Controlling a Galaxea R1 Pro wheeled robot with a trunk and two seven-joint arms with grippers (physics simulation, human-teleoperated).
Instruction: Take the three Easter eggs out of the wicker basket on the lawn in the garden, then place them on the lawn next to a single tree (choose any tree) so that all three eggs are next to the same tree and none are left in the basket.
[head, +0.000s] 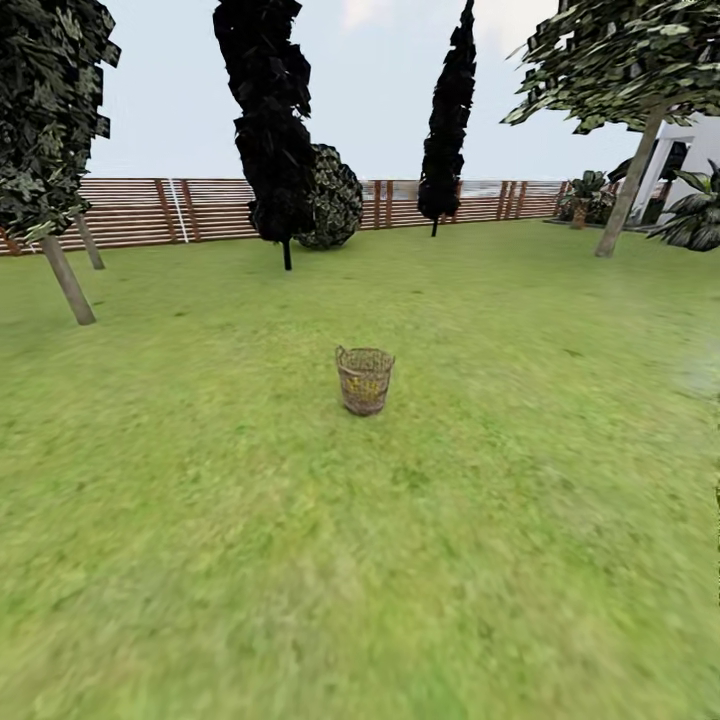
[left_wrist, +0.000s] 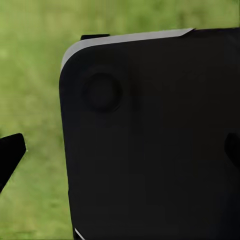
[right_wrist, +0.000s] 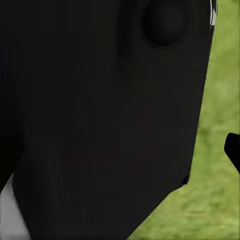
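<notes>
The small tan open-weave wicker basket (head: 364, 380) stands at 12 o'clock on the bright green lawn (head: 500, 520), yellow showing inside, so nothing seems done; grippers' state I cannot tell.

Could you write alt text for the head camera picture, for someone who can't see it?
A small wicker basket stands alone on a wide green lawn. Behind it are dark narrow trees, leafy trees with pale trunks at both sides, and a wooden fence.

Forward head view; wrists facing lawn (head: 200, 560)
</notes>
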